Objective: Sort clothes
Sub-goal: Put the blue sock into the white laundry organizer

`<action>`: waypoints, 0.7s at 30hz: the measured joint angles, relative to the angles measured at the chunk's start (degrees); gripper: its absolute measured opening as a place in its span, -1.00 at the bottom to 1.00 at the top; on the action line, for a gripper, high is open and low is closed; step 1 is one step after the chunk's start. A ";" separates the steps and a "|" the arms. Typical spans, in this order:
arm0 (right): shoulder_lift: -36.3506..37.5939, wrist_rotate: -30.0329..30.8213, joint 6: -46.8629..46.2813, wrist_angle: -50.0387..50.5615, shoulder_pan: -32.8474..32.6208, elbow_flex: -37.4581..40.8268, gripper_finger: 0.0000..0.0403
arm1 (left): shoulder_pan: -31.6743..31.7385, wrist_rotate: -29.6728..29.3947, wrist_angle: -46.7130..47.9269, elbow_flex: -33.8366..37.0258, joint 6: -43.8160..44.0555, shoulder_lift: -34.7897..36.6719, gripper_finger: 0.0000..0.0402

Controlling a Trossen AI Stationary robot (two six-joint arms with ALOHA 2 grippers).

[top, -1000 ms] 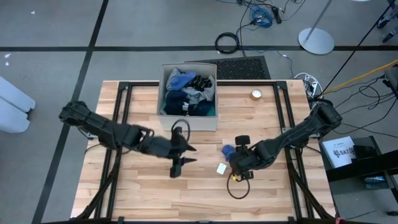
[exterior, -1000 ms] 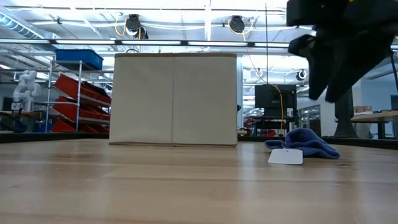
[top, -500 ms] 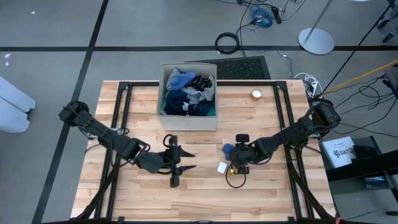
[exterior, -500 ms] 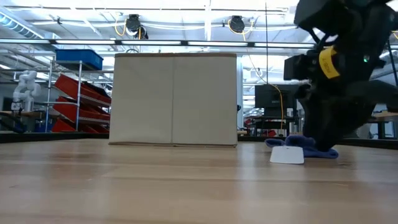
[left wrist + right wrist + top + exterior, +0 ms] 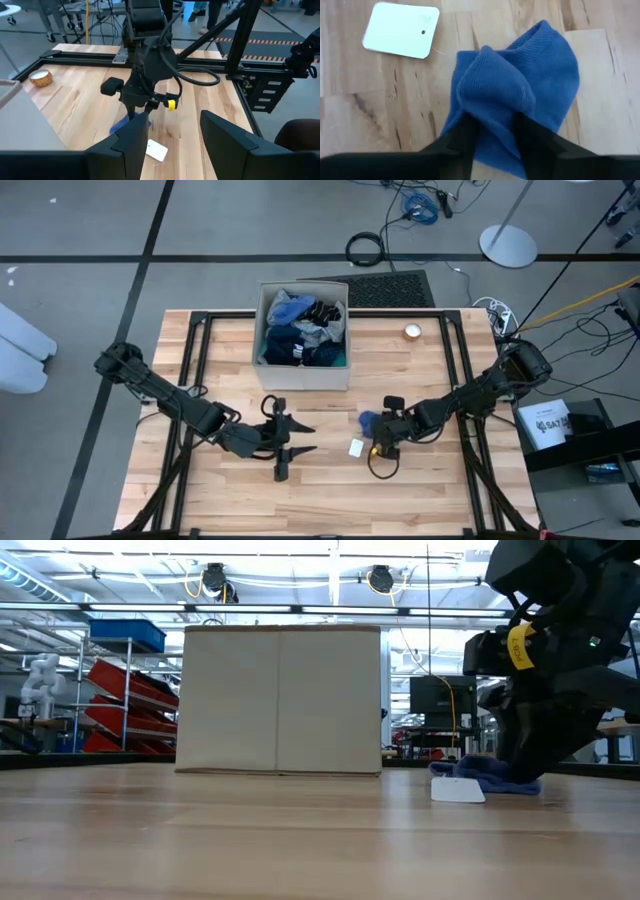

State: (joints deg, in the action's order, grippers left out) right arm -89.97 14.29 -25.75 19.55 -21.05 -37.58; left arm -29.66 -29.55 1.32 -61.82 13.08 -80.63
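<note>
Most clothes (image 5: 303, 330) remain heaped in the beige box (image 5: 302, 375). One blue sock (image 5: 520, 110) lies on the table (image 5: 320, 490) beside the box, pinched by the right gripper (image 5: 492, 132) jaws. Left gripper (image 5: 172, 132) jaws are spread, empty. Sorting has barely begun.

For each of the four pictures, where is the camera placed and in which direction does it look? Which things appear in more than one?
High view: above the table, looking straight down; both arms, beige box.
Low view: at tabletop height, looking level; right gripper on blue sock.
Left wrist view: looks past open left gripper at the right arm.
Right wrist view: looks down at the sock, fingers pinching a fold.
Shared: sock and white tag appear in all four.
</note>
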 joint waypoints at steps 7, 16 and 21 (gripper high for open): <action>1.04 -1.23 0.02 1.59 -0.01 0.11 -0.95 | 0.02 0.12 -3.39 0.00 -2.21 -3.48 -0.06; 8.39 -3.54 1.25 4.65 -0.63 -6.65 -0.98 | 2.07 0.65 -10.27 0.00 -1.89 -9.81 -0.06; 12.28 -2.72 3.66 3.19 -2.80 -10.81 -0.98 | 3.42 4.77 -14.76 0.00 -1.95 -13.33 -0.06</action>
State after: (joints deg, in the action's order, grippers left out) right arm -77.69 11.57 -22.09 22.74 -23.86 -48.39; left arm -26.24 -24.79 -13.44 -61.82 11.14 -93.96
